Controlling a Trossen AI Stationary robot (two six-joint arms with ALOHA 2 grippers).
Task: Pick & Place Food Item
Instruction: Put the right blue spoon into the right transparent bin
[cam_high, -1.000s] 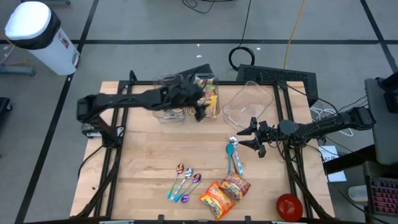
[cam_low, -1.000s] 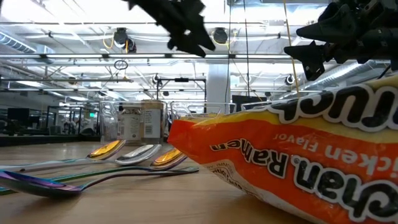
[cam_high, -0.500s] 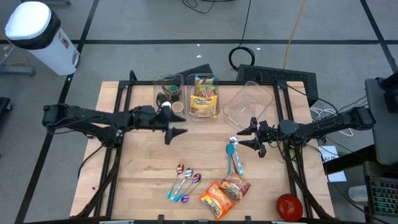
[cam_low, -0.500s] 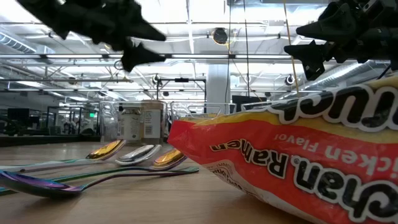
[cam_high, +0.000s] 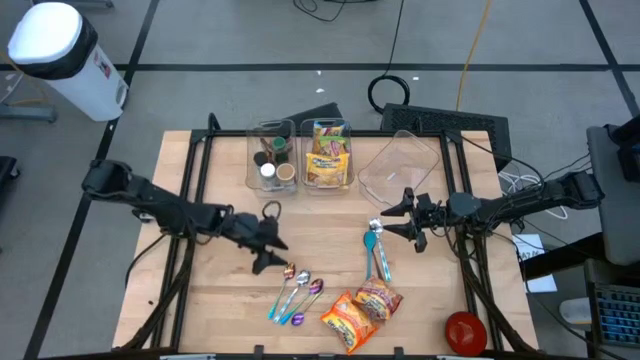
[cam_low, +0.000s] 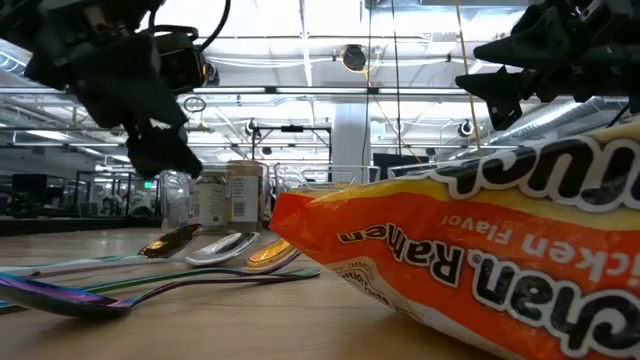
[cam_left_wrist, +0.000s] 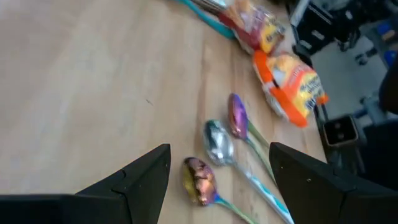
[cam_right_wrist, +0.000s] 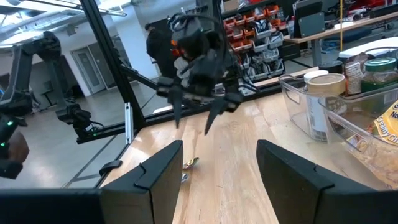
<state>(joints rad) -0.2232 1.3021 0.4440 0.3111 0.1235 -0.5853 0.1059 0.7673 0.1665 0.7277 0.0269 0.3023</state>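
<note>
Left pincer now off the bins, open and empty above spoons; low view ramen-filled.

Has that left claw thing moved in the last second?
Yes. The left end effector has swung away from the clear bins at the table's far edge, toward the four spoons near the front.

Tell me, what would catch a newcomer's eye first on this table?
Probably the bright orange ramen packets lying at the table's near edge, beside four shiny spoons grouped on the wood. The left gripper hangs just above those spoons with its jaws open and empty, while the right gripper waits open over a teal spoon. At the far edge stand clear bins holding more packets and jars.
</note>
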